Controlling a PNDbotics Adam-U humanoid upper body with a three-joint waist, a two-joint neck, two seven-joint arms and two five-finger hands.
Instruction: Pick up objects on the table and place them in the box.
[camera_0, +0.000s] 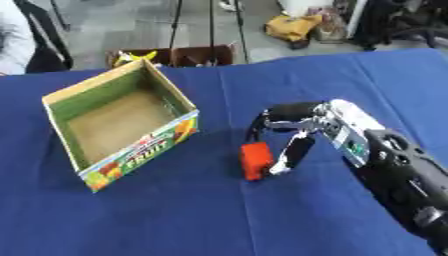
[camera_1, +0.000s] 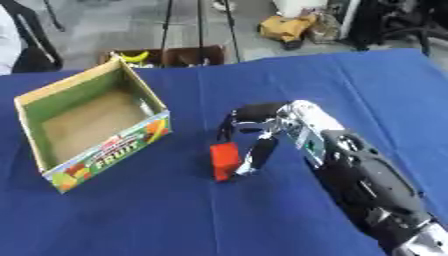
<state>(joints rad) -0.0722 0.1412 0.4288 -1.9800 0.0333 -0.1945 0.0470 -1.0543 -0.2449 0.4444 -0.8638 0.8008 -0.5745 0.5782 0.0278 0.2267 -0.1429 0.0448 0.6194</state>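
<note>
A small red-orange block (camera_0: 255, 160) stands on the blue tablecloth (camera_0: 219, 215), a little right of the box. My right hand (camera_0: 302, 131) reaches in from the lower right and hangs over it. Its thumb reaches down beside the block's right side and its fingers arch above; the block still rests on the cloth. The cardboard fruit box (camera_0: 66, 100) sits open at the left, green inside, with nothing visible in it. My left hand shows in neither view.
Beyond the table's far edge stands a brown crate (camera_0: 203, 54) with a yellow item, and bags lie on the floor. A person's sleeve (camera_0: 10, 40) shows at the upper left. Blue cloth stretches bare in front and to the right.
</note>
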